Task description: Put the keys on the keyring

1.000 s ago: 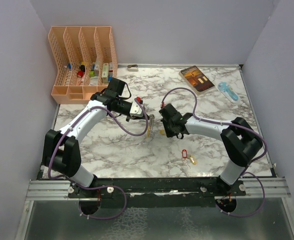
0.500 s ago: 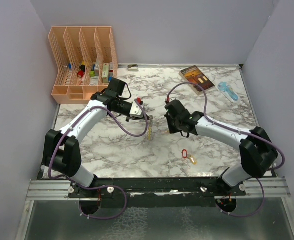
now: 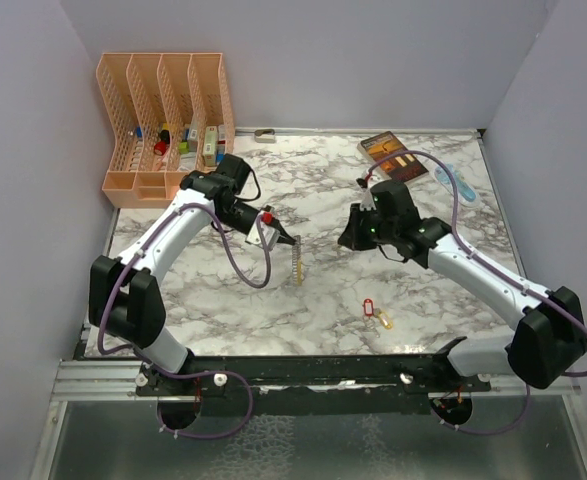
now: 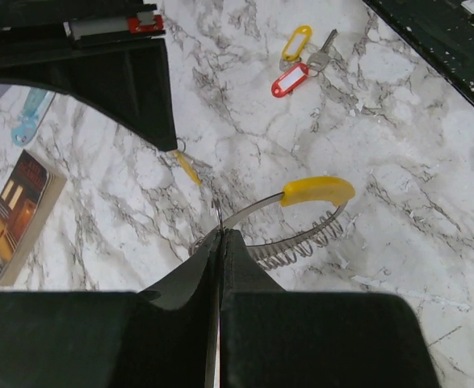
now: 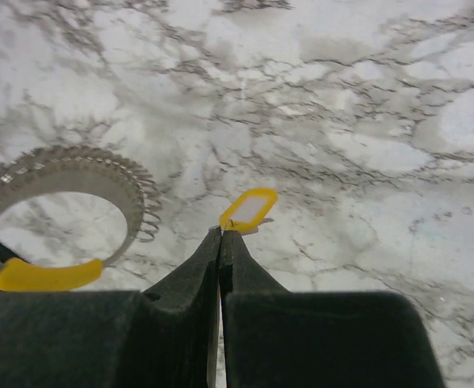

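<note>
Marble table (image 3: pixel 273 310) | left gripper (image 4: pixel 219 233) pinched tight on keyring (image 4: pixel 317 191) | right gripper (image 5: pixel 220 236) pinched on yellow-tag key (image 5: pixel 249 208) | right wrist view: keyring lower left of key, near, not touching

White-and-grey marbled table top (image 3: pixel 223 300). Far left: peach plastic slotted file organiser (image 3: pixel 216 100). Far edge: small grey metal object (image 3: pixel 264 134). Far right: brown book (image 3: pixel 388 148), pale blue plastic object (image 3: pixel 456 184). Near right: red- and yellow-tagged metal keys (image 3: pixel 375 313).
</note>
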`<state>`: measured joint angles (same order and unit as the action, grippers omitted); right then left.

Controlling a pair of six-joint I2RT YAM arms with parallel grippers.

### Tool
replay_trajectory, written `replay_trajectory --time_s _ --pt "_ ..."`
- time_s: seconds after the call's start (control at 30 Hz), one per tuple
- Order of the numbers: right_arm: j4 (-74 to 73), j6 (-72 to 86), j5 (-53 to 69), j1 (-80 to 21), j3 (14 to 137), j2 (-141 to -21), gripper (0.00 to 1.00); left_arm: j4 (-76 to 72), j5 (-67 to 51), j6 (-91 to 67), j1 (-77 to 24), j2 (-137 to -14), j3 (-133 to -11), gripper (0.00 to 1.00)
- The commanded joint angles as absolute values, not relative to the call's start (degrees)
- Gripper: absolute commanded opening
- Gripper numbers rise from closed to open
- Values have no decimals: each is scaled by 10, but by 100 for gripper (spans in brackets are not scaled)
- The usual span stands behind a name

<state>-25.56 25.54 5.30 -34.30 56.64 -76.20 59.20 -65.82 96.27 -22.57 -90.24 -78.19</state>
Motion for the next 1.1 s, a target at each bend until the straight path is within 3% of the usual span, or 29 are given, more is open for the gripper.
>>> replay_trajectory --time_s 0.0,0.27,0.6,1.07 --pt "-182 294 217 -330 571 -752 1 731 -739 1149 -223 -907 -808 0" --pt "-130 334 374 -330 596 -779 1 775 -759 1232 -223 -912 -801 0" --pt "-95 360 446 -330 598 -780 1 763 -750 1238 -224 -916 -783 0" --pt "-106 361 405 -330 591 -785 1 707 -743 1190 -224 -928 -779 0"
